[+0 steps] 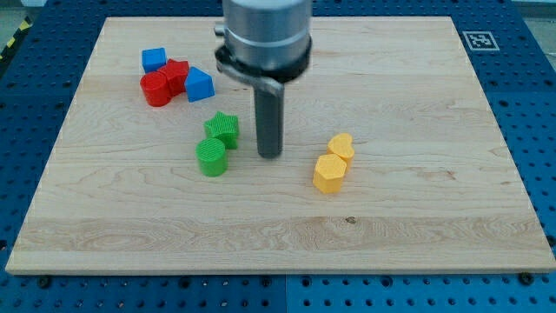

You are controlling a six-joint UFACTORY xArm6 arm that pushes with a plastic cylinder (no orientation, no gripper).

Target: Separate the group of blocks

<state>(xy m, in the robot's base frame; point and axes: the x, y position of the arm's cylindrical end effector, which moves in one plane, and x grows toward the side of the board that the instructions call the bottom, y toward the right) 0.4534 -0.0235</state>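
My tip (270, 155) rests on the wooden board near its middle, just right of the green pair. A green star block (223, 129) and a green cylinder (211, 157) touch each other to the tip's left. At the view's upper left sits a tight cluster: a blue cube (154, 59), a red block (177, 76), a red cylinder (156, 89) and a blue wedge-like block (199, 83). To the tip's right, a yellow hexagonal block and a yellow heart block touch.
The wooden board (417, 235) lies on a blue perforated table. A fiducial marker (479, 40) sits past the board's top right corner. The arm's grey body (265, 39) hangs over the board's top middle.
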